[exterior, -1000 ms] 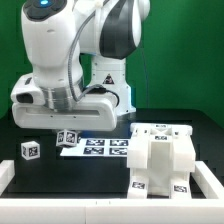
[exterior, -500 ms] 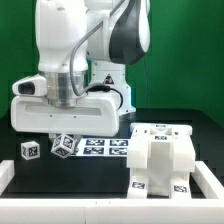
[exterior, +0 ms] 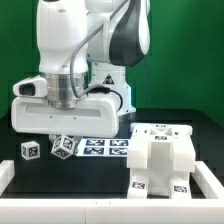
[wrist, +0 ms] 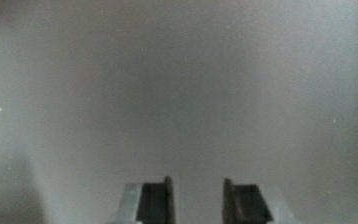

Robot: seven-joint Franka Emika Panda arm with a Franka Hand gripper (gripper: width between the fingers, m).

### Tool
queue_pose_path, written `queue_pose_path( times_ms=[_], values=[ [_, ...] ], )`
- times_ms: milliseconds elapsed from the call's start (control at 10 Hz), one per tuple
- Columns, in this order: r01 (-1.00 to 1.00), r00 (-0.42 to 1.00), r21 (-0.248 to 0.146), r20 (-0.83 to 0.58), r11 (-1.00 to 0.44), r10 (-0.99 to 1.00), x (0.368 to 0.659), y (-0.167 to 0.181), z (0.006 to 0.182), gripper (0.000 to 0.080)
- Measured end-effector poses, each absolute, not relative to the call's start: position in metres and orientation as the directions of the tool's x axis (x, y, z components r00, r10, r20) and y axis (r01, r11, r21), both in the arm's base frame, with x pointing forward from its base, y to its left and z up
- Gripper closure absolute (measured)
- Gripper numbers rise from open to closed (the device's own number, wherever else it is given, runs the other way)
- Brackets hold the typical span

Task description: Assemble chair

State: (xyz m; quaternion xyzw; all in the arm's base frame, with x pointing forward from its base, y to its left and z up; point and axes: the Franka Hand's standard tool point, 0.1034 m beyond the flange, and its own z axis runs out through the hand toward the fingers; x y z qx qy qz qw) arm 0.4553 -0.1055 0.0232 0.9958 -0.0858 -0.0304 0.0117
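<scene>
The chair's large white blocky part (exterior: 165, 160), with tags on its faces, stands at the exterior view's right. A small white tagged block (exterior: 65, 146) hangs tilted just under my hand, off the black table. My gripper (exterior: 65, 137) is closed on it from above. A second small tagged block (exterior: 29, 150) rests on the table at the exterior view's left. The wrist view is a grey blur. It shows only my two dark fingers (wrist: 155, 204) standing narrowly apart around the gripper's middle (wrist: 197, 186), and the held block cannot be made out there.
The marker board (exterior: 100, 146) lies flat behind the held block, between it and the big chair part. A low white wall (exterior: 60, 195) borders the table's front and left edges. The robot's base stands at the back.
One second ago my hand was farther back, with the block level beneath it. The hand has since come forward with the block, which now hangs tilted. The hand and block have moved a little in the last half second.
</scene>
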Motion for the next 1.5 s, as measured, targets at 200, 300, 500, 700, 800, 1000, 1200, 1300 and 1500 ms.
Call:
queue_pose_path(
  times_ms=[200, 300, 500, 700, 800, 1000, 1200, 1300, 1500],
  values=[
    [-0.158, 0.985, 0.038, -0.064, -0.987, -0.16, 0.4658, -0.1036, 0.0111, 0.0675],
    [-0.157, 0.985, 0.037, -0.064, -0.987, -0.159, 0.4677, -0.1018, 0.0091, 0.0675],
    [-0.156, 0.985, 0.032, -0.075, -0.987, -0.158, 0.4654, -0.1001, 0.0091, 0.0675],
    [-0.155, 0.985, 0.033, -0.076, -0.987, -0.157, 0.465, -0.1002, 0.0086, 0.0671],
    [-0.155, 0.985, 0.033, -0.076, -0.987, -0.157, 0.465, -0.1002, 0.0086, 0.0464],
    [-0.155, 0.985, 0.033, -0.076, -0.987, -0.157, 0.465, -0.1002, 0.0085, 0.0281],
    [-0.155, 0.985, 0.033, -0.076, -0.987, -0.157, 0.465, -0.1002, 0.0085, 0.0192],
    [-0.155, 0.985, 0.033, -0.076, -0.987, -0.157, 0.465, -0.1002, 0.0085, 0.0158],
    [-0.161, 0.977, 0.007, -0.142, -0.987, -0.16, 0.4674, -0.0975, 0.015, 0.0152]
  ],
)
